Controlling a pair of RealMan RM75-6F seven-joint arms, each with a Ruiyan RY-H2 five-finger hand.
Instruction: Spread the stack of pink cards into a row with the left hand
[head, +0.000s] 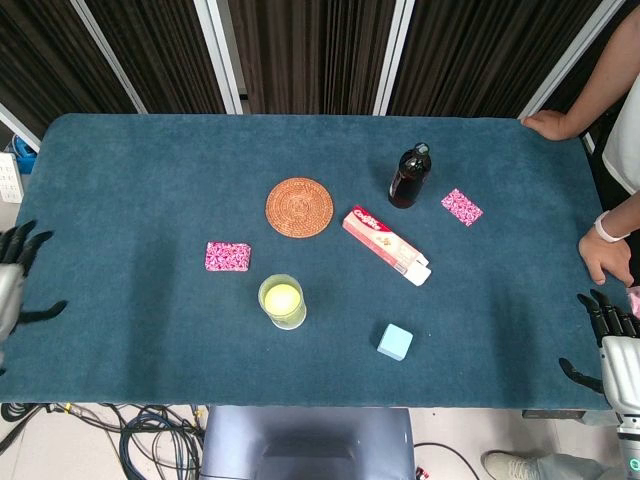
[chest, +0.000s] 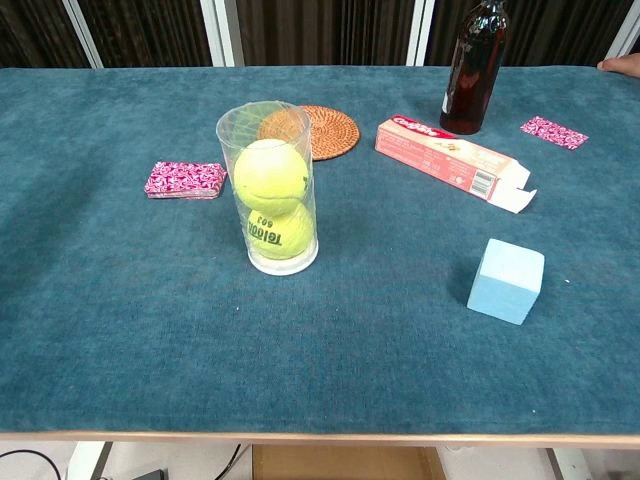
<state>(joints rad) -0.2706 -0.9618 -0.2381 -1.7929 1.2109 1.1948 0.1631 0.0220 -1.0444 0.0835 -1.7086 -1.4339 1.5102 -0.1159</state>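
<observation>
The stack of pink patterned cards (head: 228, 257) lies flat on the blue table left of centre, seen edge-on in the chest view as the card stack (chest: 185, 180). My left hand (head: 14, 278) hovers at the table's left edge with fingers spread, holding nothing, far left of the stack. My right hand (head: 612, 338) sits at the front right corner, fingers spread and empty. Neither hand shows in the chest view.
A clear cup with tennis balls (chest: 273, 190) stands just right of the stack. A woven coaster (head: 299, 207), toothpaste box (head: 386, 245), dark bottle (head: 409, 177), blue cube (head: 395, 342) and a single pink card (head: 461, 207) lie further right. A person's hands (head: 606, 255) rest at the right edge.
</observation>
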